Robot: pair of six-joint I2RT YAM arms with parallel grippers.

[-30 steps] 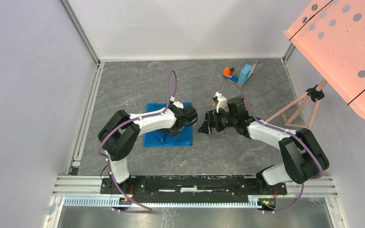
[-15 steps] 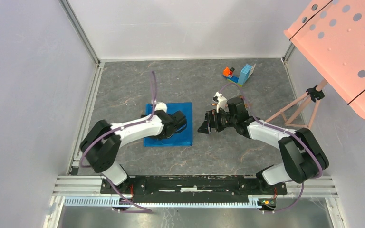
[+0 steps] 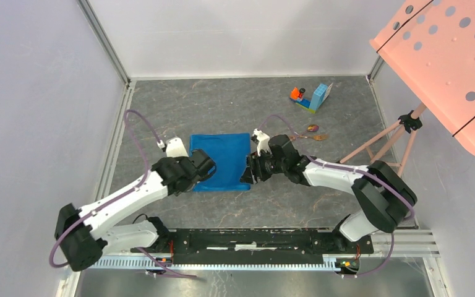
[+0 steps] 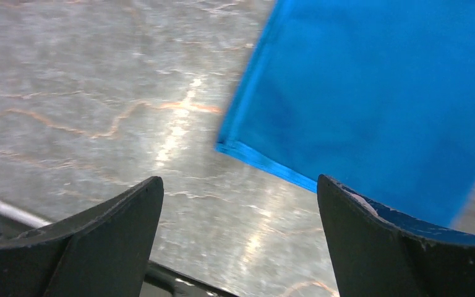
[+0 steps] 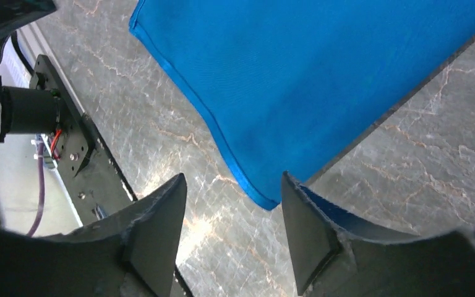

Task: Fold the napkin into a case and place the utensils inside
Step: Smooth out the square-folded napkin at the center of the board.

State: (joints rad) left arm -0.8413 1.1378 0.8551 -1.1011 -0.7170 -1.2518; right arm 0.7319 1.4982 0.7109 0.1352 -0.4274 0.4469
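The bright blue napkin (image 3: 226, 158) lies flat as a folded rectangle on the grey table. My left gripper (image 3: 205, 168) is open and empty at the napkin's near left corner. In the left wrist view (image 4: 238, 185) one corner of the cloth (image 4: 377, 86) lies just ahead of the jaws. My right gripper (image 3: 248, 176) is open and empty at the napkin's near right corner. In the right wrist view (image 5: 233, 182) that cloth corner (image 5: 266, 197) lies between the jaws. The copper-gold utensils (image 3: 315, 132) lie on the table to the right of the napkin, behind the right arm.
A toy block piece (image 3: 312, 98), orange and light blue, stands at the back right. A pink perforated board (image 3: 445, 55) on a thin stand (image 3: 402, 133) leans over the right side. A metal rail (image 3: 253, 238) runs along the near edge.
My left arm has pulled back off the napkin to its near left corner. My right gripper has moved left to the near right corner, uncovering the utensils.
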